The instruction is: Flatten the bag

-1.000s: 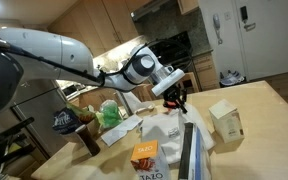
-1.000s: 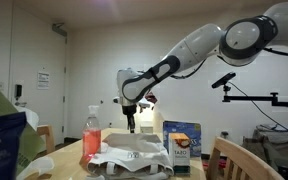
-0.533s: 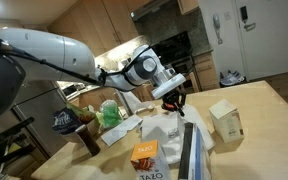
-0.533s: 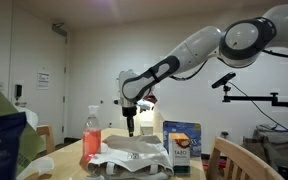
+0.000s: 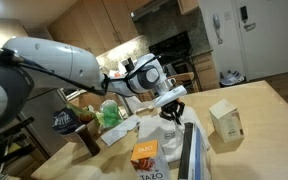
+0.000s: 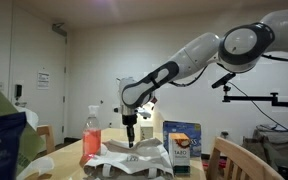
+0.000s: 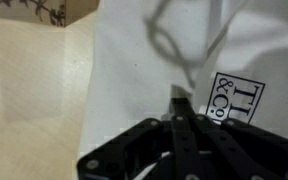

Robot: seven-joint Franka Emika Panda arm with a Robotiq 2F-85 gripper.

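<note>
The bag is large, white and crinkled, and lies on the wooden table in both exterior views. In the wrist view the bag fills most of the frame, with dark print at the right. My gripper points straight down with its fingers closed together. Its tips are at the bag's top surface in both exterior views. In the wrist view the closed fingertips rest against the white material and hold nothing.
A beige carton stands to one side of the bag, a small green bag to the other. An orange box, a dark striped pack and a dark cup are nearer. A red bottle and a printed box flank the bag.
My gripper has come down from above the bag until its tips meet the bag's top. The fingers have stayed closed.
</note>
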